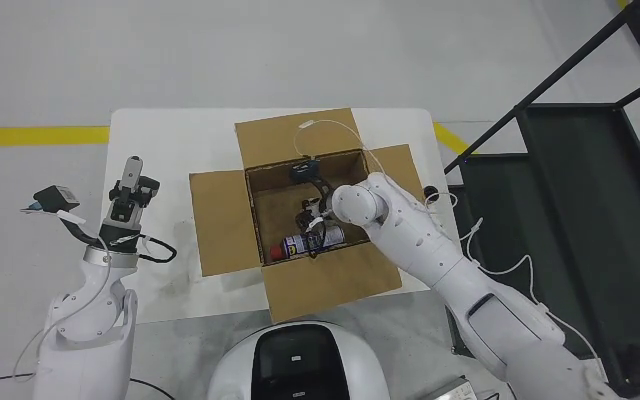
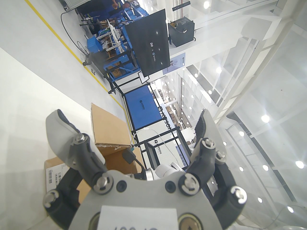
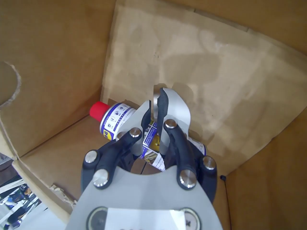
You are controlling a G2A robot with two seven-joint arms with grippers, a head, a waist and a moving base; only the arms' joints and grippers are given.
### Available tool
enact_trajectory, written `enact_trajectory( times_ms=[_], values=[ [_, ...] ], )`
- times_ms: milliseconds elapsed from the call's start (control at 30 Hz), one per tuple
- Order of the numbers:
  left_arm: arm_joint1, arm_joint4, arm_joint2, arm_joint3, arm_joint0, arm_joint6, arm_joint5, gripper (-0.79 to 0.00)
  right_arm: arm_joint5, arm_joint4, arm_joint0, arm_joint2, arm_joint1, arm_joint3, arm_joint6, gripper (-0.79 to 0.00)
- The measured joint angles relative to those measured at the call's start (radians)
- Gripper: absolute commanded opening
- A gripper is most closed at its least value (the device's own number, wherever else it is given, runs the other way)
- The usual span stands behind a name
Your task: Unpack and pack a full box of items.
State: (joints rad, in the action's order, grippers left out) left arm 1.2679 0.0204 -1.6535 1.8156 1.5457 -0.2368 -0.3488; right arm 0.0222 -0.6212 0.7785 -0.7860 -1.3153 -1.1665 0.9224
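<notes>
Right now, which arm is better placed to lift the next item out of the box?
Right. The right gripper sits inside the box, shut over the spray can. The left gripper hangs open outside the box, aimed away.

A printed blue-and-yellow label with small pictograms wraps the can [image 3: 115, 120] lying in the box [image 2: 108, 125]. The can's label between the right gripper's fingers bears fine print. A white barcode label [image 2: 54, 174] sits on the box's outer wall. White logos mark the far screen [image 2: 151, 46], and a dark one marks the blue panel [image 2: 144, 106].
</notes>
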Motion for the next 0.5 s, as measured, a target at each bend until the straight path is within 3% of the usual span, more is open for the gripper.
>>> enact_trajectory(
  times_ms=[100,133,167,200,500],
  values=[
    [0.0,0.0,0.0,0.0,0.0,0.0,0.0,0.0,-0.005,-0.017,0.017,-0.015,0.007,-0.01,0.005,-0.785],
    [0.0,0.0,0.0,0.0,0.0,0.0,0.0,0.0,-0.002,-0.016,0.02,-0.017,0.008,-0.008,0.006,-0.631],
    [0.0,0.0,0.0,0.0,0.0,0.0,0.0,0.0,0.003,-0.017,0.023,-0.018,0.008,-0.002,0.006,-0.372],
    [0.0,0.0,0.0,0.0,0.0,0.0,0.0,0.0,0.005,-0.017,0.024,-0.018,0.008,0.003,0.002,0.0],
    [0.0,0.0,0.0,0.0,0.0,0.0,0.0,0.0,0.076,-0.125,0.04,-0.018,0.013,-0.012,-0.11,0.0]
  ],
)
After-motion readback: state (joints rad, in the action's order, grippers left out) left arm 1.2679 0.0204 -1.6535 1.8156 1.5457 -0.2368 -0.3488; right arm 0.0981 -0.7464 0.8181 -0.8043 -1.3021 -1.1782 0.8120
